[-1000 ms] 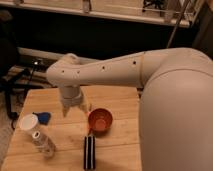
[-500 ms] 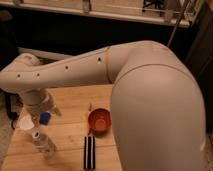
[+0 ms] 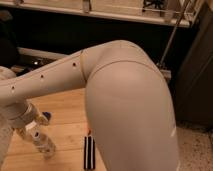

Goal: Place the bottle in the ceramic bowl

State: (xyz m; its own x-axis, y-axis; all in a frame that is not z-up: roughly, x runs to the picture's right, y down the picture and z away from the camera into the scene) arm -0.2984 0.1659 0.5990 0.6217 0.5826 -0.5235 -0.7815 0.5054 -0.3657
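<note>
**Gripper at left edge, bottle just beside it on the table**

We see the gripper (image 3: pixel 23 130) at the lower left edge of the camera view, hanging well above the light wooden table (image 3: pixel 65 127) at the end of a white, hole-dotted forearm. It is part open and not gripping anything.

The small clear slim plastic bottle with a white cap (image 3: pixel 44 144) sits just right of and slightly below the gripper, standing upright, cap end up. We cannot tell if the two touch.

A small blue object (image 3: pixel 45 117) lies just right of and above the gripper, near the bottle; we can't make out what it is.

The black ribbed bar (image 3: pixel 89 152) lies well right of the gripper, past the bottle, running lengthwise toward the camera.

The big white rounded arm segment (image 3: pixel 127 110) fills the middle and right of the view and hides the table on that side of the gripper.

Speckled floor (image 3: pixel 196 150) shows at the far right.
</note>
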